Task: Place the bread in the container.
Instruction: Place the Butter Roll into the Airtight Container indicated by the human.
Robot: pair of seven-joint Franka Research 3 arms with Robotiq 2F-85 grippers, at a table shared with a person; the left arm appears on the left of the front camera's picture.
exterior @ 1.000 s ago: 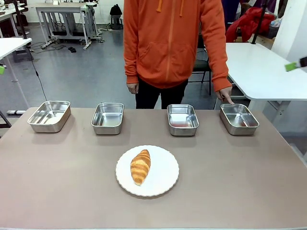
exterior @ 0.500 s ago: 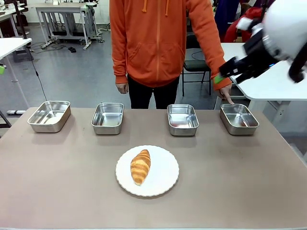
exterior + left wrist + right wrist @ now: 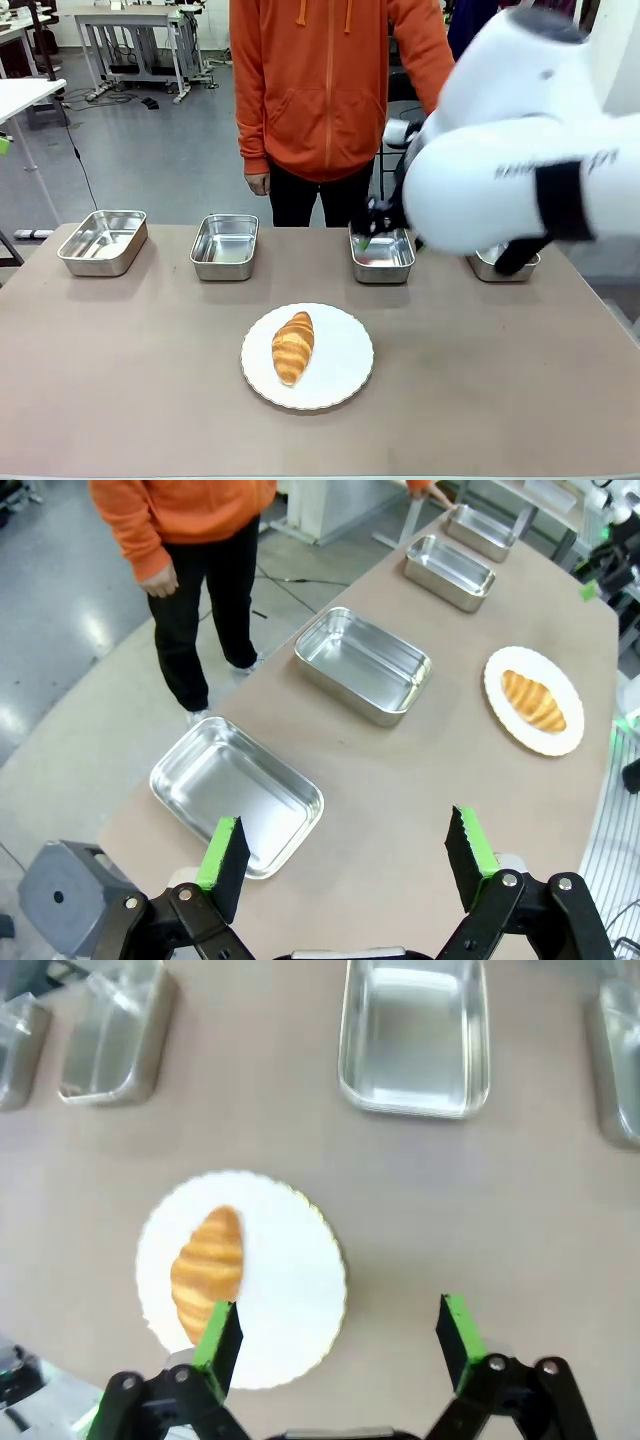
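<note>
- Four shallow steel pans are lined up along the far edge of the brown worktop [image 3: 500, 390].
- The container [image 3: 480, 530] is the pan at the robot's right end of that row. In the left wrist view a person's hand [image 3: 430, 492] is seen just beside its far rim.
- The bread [image 3: 293, 346] is laid on the left half of a round white plate [image 3: 345, 385] near the middle of the worktop, well apart from the container.
- The right arm [image 3: 520, 150] is seen large and blurred in the front view. The third pan [image 3: 381, 255] and the container are partly covered by it.
- The right claw [image 3: 337, 1318] is spread wide and pointed down at the worktop. In its own view the plate lies under it, and the lower tip of the bread is met by the left-hand pad [image 3: 222, 1335].
- The left claw [image 3: 347, 835] is spread wide as well and is raised high off the left end of the worktop, with the nearest pan [image 3: 236, 795] below it.
- A person in an orange hooded top [image 3: 330, 90] is stood at the far side.
</note>
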